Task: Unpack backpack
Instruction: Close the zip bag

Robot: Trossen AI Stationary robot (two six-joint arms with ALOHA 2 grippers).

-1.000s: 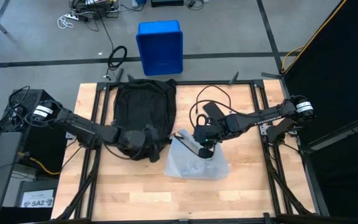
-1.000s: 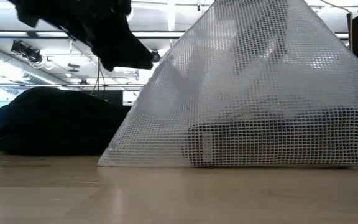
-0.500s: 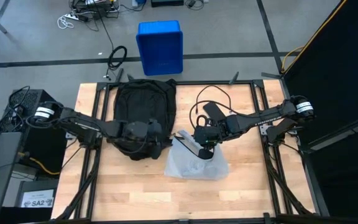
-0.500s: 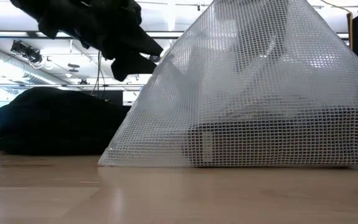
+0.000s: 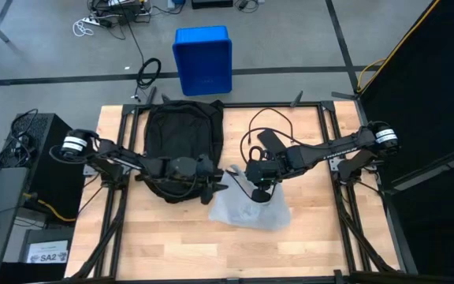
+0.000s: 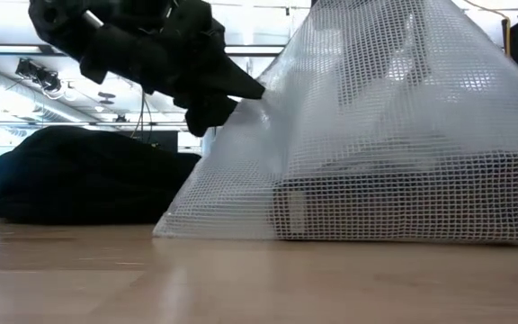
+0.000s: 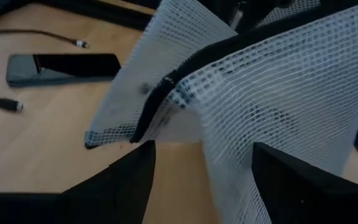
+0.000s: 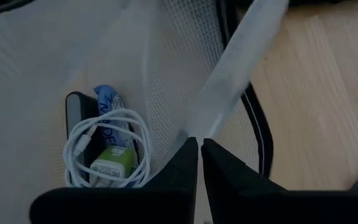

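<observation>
The black backpack (image 5: 181,138) lies flat on the table's far left half. A white mesh bag (image 5: 251,207) stands like a tent at mid-table, its bottom on the wood. Inside it are a coiled white cable (image 8: 107,149) and a dark flat thing. My right gripper (image 5: 260,186) is shut on the bag's top. My left gripper (image 5: 217,189) reaches across the backpack's near end. It is open at the bag's left side, and the bag's black-trimmed edge (image 7: 166,87) stands just ahead of its fingers. My left gripper comes nearly level from the table's left, and one open fingertip (image 6: 257,90) lies against the mesh bag's sloping left wall (image 6: 272,108), high up. Mesh reaches in between the two fingers (image 7: 229,186); they are not closed on it. My right gripper pinches a fold of the mesh at the bag's top (image 8: 219,106) between its two fingers, from above, slanting down. The bag hangs below them, drawn up into a peak, its bottom and contents on the table.
A dark flat device (image 7: 61,67) and loose cable ends (image 7: 73,42) lie on the wood behind the bag. A black cable loop (image 5: 260,126) lies near the right arm. A blue bin (image 5: 203,59) stands on the floor beyond the far edge.
My left gripper has gone toward the table's right and down, from over the backpack's near end to the mesh bag's side, and its fingers have opened. The bag's lower left corner has drawn in toward the right, and its left wall stands steeper.
</observation>
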